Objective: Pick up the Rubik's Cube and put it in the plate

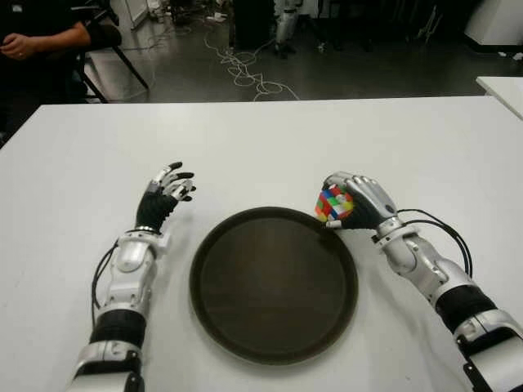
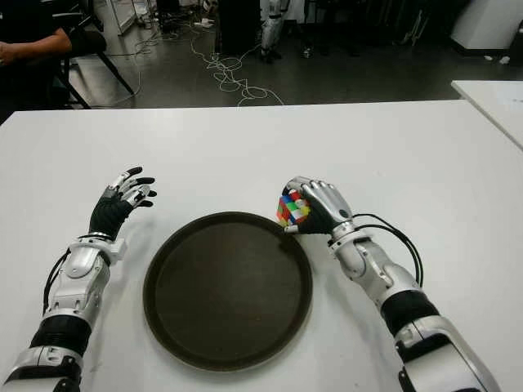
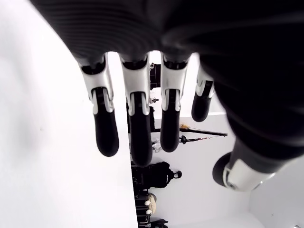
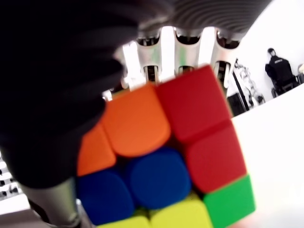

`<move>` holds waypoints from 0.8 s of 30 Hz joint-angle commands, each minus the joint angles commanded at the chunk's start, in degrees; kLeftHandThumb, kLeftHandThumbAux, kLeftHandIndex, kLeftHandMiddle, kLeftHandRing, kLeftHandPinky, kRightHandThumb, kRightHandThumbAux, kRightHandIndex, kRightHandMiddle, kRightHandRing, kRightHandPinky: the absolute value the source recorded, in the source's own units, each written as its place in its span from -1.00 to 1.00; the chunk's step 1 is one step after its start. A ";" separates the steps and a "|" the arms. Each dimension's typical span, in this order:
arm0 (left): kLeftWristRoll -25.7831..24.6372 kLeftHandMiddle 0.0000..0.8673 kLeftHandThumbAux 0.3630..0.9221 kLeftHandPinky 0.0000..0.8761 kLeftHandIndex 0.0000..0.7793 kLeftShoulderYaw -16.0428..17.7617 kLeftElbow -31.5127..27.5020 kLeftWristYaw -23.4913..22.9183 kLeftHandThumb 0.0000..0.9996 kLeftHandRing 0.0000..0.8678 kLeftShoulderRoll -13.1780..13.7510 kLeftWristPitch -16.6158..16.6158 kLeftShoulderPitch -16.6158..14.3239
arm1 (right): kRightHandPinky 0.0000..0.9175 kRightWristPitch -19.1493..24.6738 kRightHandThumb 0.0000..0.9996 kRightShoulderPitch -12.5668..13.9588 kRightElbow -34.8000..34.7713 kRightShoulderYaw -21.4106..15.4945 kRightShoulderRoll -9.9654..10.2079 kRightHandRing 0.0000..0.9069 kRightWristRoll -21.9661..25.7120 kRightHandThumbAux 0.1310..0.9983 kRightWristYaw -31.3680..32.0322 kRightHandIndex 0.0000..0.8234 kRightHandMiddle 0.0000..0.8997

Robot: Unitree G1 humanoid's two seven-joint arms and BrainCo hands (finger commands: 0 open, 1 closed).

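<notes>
Rubik's Cube [image 1: 334, 203] clasped in right hand [image 1: 359, 202], at far right rim of plate [image 1: 274, 282].
Fingers wrapped over the cube, held just at the dark plate's edge on white table [image 1: 270, 147]; left hand [image 1: 167, 192] left of plate, fingers loosely spread, holding nothing.

a white table [image 1: 270, 139] fills most of the view. beyond its far edge lies dark floor [image 1: 188, 69] with a tangle of white cables [image 1: 245, 69]. a seated person [image 1: 37, 41] in dark clothes shows at far left. the corner of a second white table [image 1: 502, 90] shows at far right.
</notes>
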 joint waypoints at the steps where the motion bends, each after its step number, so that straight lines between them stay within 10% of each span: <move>1: 0.05 -0.32 -0.07 -0.10 -0.55 -0.02 -0.01 0.05 0.24 -0.19 0.01 0.00 0.01 | 0.59 -0.28 -1.00 -0.05 0.25 -0.03 0.04 0.59 0.01 0.50 -0.25 0.20 0.51; 24: -0.26 -0.32 -0.03 -0.10 -0.56 0.13 -0.30 -0.08 0.23 -0.19 0.06 0.39 0.16 | 0.54 0.14 -1.00 -0.22 1.52 -0.24 0.60 0.56 -0.44 0.42 -2.23 0.07 0.46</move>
